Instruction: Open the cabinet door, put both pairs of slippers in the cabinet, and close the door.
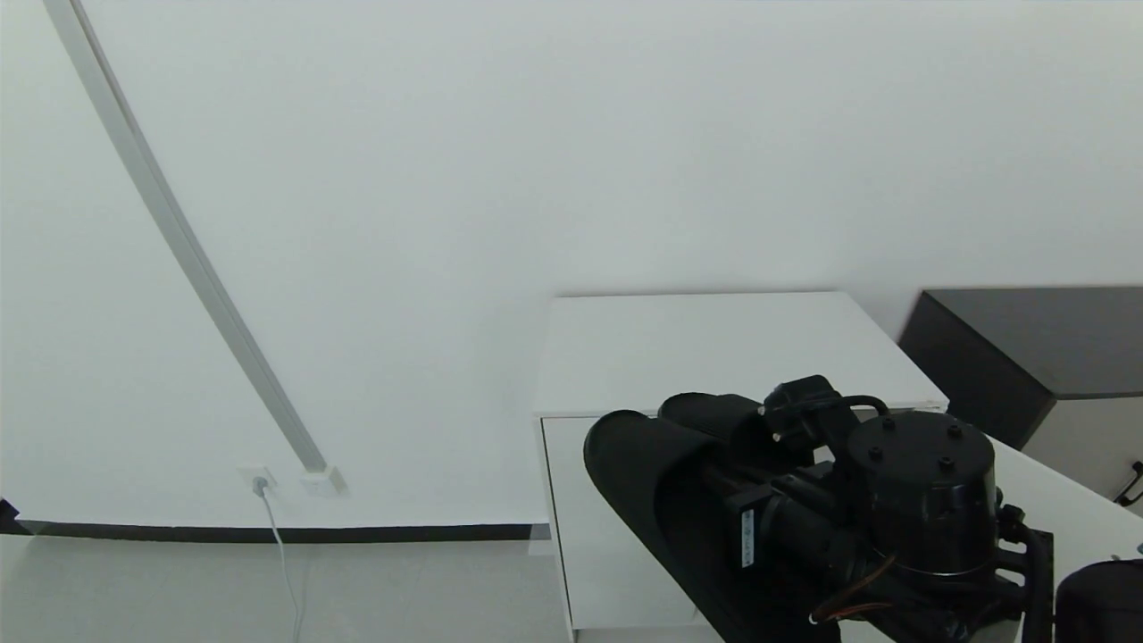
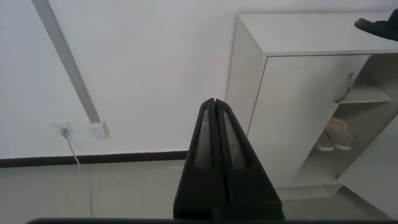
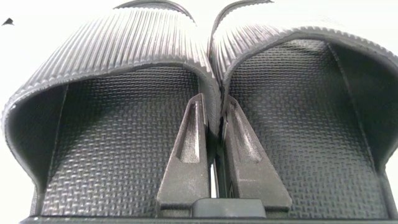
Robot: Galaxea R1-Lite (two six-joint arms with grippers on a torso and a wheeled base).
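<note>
My right gripper (image 3: 211, 106) is shut on a pair of black ribbed slippers (image 3: 155, 124), pinching their inner edges together. In the head view the black slippers (image 1: 661, 473) hang in front of the white cabinet (image 1: 714, 348), just below its top edge, at the end of my right arm (image 1: 920, 491). The left wrist view shows the cabinet (image 2: 298, 37) with its right side open. A beige pair of slippers (image 2: 336, 134) stands on a lower shelf inside. The left door (image 2: 298, 124), with its handle (image 2: 344, 87), is closed. My left gripper (image 2: 214, 106) is shut with nothing in it, off to the cabinet's left.
A dark grey cabinet (image 1: 1027, 357) stands to the right of the white one. A white panel (image 1: 1063, 500) juts out at the right, apparently the open door. On the wall to the left are a trunking strip (image 1: 179, 232), a socket and a hanging cable (image 1: 281, 554).
</note>
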